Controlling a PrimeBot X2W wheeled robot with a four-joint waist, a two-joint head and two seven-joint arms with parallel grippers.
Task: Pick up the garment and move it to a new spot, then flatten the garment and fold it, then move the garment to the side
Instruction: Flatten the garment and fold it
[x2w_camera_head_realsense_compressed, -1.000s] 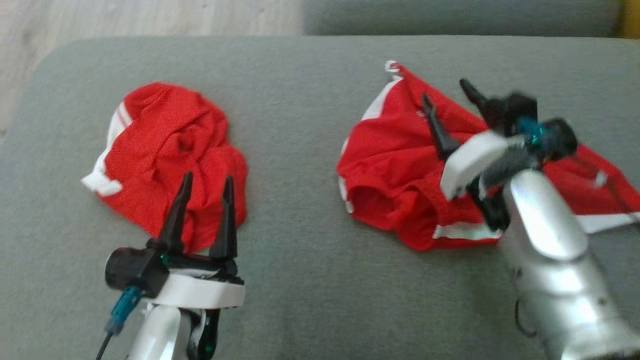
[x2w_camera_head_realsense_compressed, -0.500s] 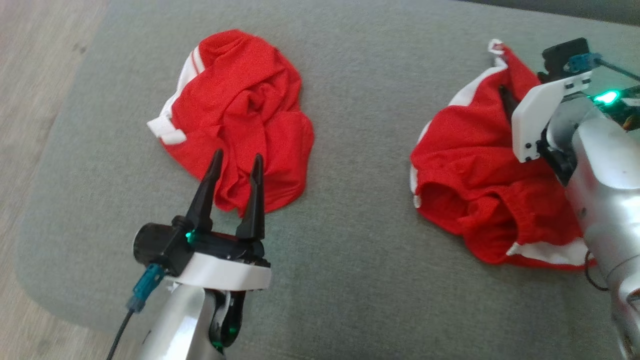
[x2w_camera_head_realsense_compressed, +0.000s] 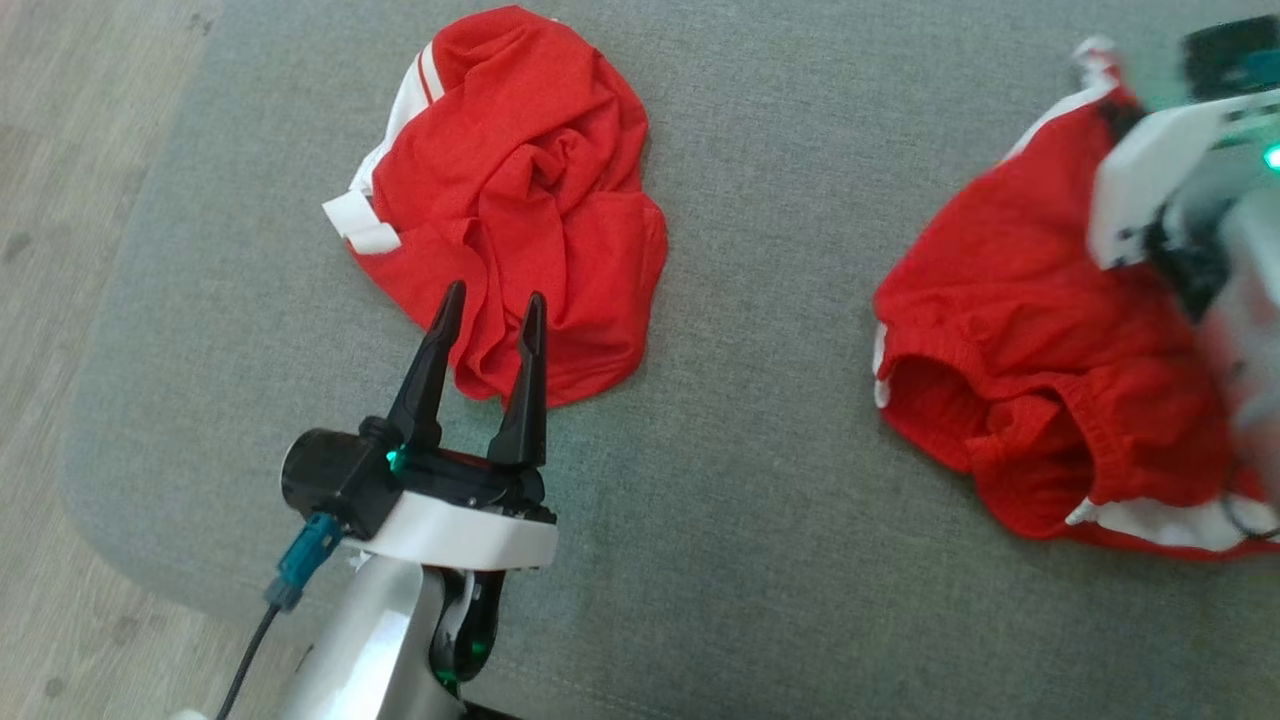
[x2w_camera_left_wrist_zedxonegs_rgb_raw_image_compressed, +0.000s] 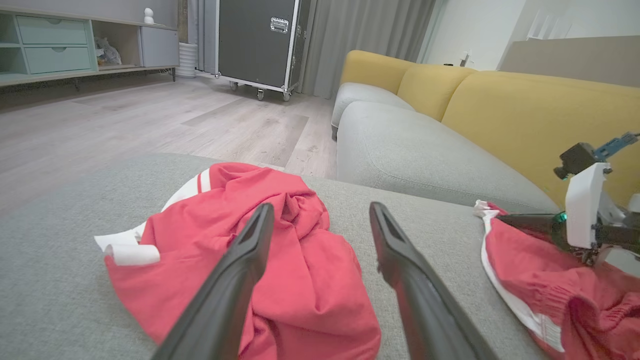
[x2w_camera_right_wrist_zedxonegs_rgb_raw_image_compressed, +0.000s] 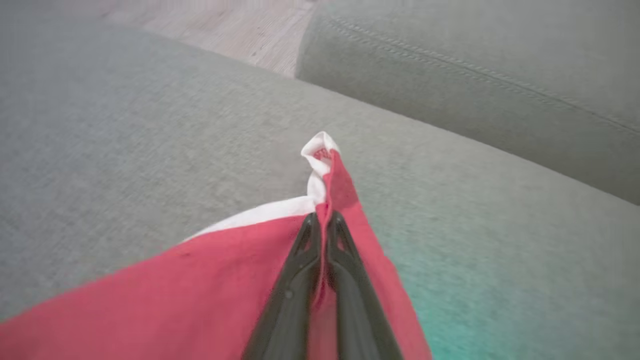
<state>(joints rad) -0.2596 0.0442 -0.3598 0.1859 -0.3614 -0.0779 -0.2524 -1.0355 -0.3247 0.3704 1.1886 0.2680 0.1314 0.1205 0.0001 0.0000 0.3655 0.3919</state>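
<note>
Right wrist view, garment (x2w_camera_right_wrist_zedxonegs_rgb_raw_image_compressed: 200, 295), grey cushion (x2w_camera_right_wrist_zedxonegs_rgb_raw_image_compressed: 115, 130) (floor (x2w_camera_right_wrist_zedxonegs_rgb_raw_image_compressed: 225, 30))

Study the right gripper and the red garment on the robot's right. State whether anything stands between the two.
Nothing visible does. The right gripper is shut on the red garment at its white-trimmed corner, fabric pinched between its fingers, over the grey cushion.

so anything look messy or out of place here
Both red garments are crumpled, not flat: the left garment lies bunched ahead of the open left gripper; the right garment is rumpled, a corner pinched by the shut fingers of the right gripper.
</note>
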